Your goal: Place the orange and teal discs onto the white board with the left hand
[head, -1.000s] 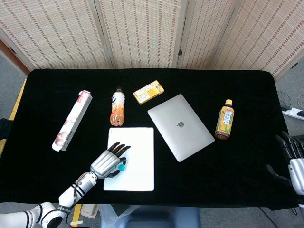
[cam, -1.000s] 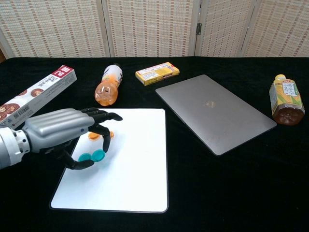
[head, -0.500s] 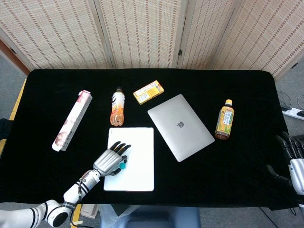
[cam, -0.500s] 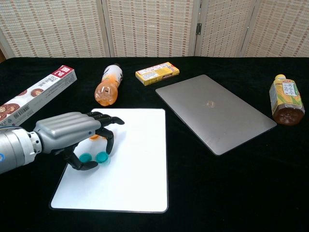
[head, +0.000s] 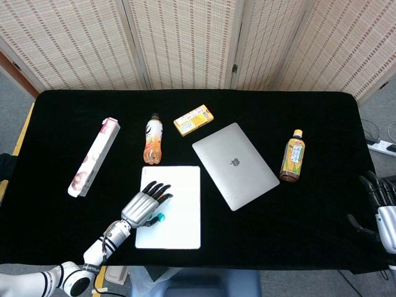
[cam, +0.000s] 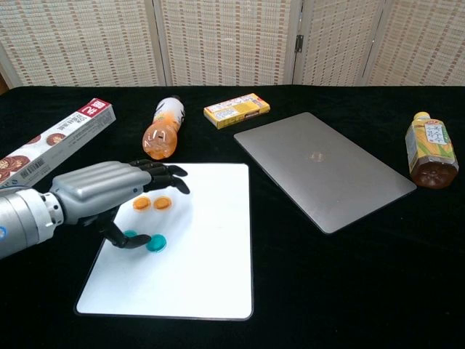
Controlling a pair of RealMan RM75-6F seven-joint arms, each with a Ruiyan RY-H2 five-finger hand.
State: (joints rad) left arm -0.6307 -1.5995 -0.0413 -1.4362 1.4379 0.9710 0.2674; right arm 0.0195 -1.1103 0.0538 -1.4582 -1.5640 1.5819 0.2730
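Two orange discs [cam: 152, 203] and two teal discs [cam: 155, 242] lie on the left part of the white board [cam: 207, 254]. In the head view only a teal disc [head: 160, 216] shows beside my hand on the white board [head: 182, 210]. My left hand [cam: 109, 193] hovers over the board's left edge with its fingers spread above the discs and nothing held; its thumb tip is by one teal disc. From the head view, the left hand [head: 143, 205] covers the orange discs. My right hand [head: 378, 209] is held up at the table's far right edge, fingers apart, holding nothing.
A silver laptop [cam: 323, 166] lies shut right of the board. An orange drink bottle [cam: 161, 129] lies just behind the board. A long snack box [cam: 54, 141] is at the left, a small yellow box [cam: 236, 110] at the back, a tea bottle [cam: 431, 149] at the right.
My left hand has opened wider; the teal discs now lie free on the board and the orange discs have come into sight. The right hand has not moved.
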